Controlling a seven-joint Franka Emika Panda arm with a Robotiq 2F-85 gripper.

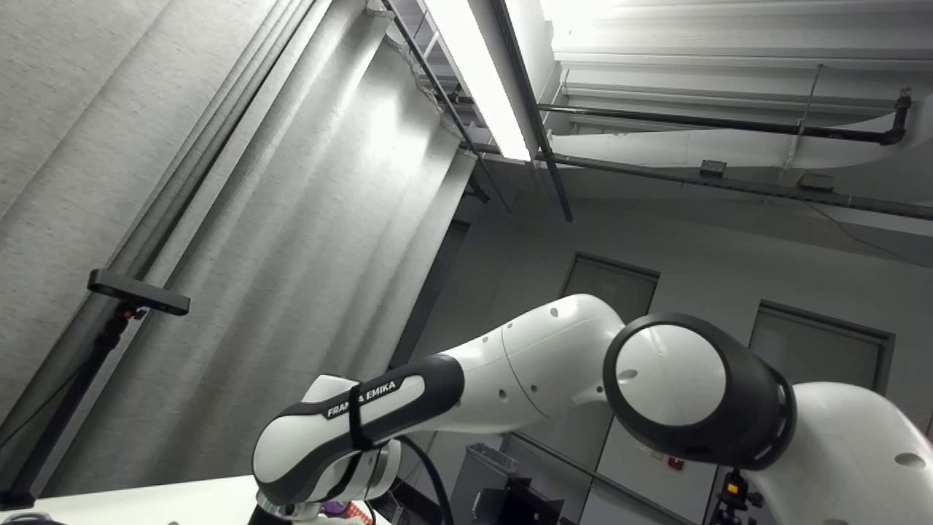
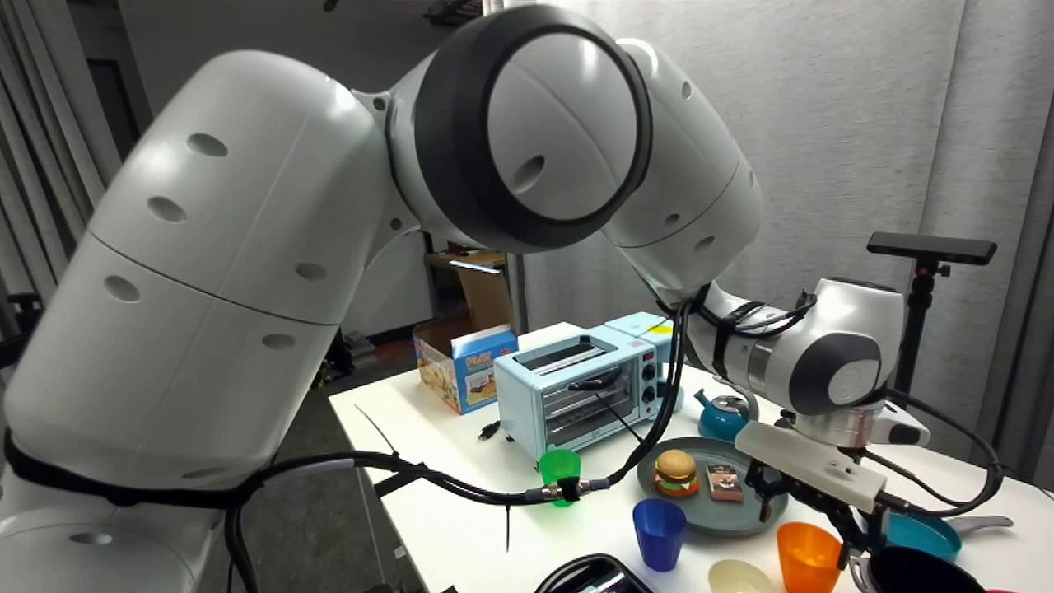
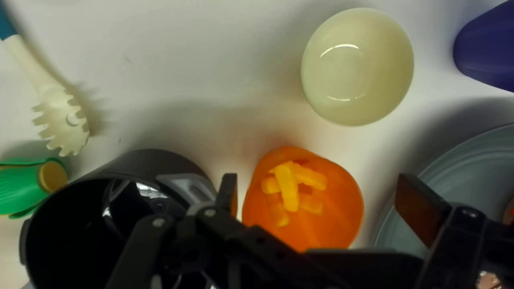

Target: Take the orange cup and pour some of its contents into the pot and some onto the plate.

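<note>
Your count on the table (image 2: 568,535): three cups, being one orange cup (image 3: 339,208), one blue cup (image 2: 659,535), one green cup (image 2: 560,473); one bowl (image 3: 357,68); one black pot (image 3: 148,164); one grey plate (image 2: 725,520) bearing one burger (image 2: 676,472) and one small pack (image 2: 725,483); one pasta server (image 3: 64,120); one teal pan (image 2: 922,535); one kettle (image 2: 725,418); one toaster oven (image 2: 568,387); one open carton (image 2: 469,379)

Inside the orange cup, at least five yellow pieces (image 3: 288,186), lying across each other

The orange cup stands on the table between pot and plate, just beside the pot, the bowl near it

Your gripper (image 3: 321,200) has its two fingers (image 3: 419,212) spread; in the wrist view the orange cup shows between them, the pot-side finger just beside its wall, the other well off it, across the plate's edge; whether the near finger touches, you cannot tell

Pose: in an exterior view your arm (image 2: 568,115) arches high, then slopes down to the wrist (image 2: 848,362), gripper pointing down at the orange cup; in an exterior view the forearm (image 1: 496,372) runs down to the lower edge, which cuts off most of the gripper
</note>
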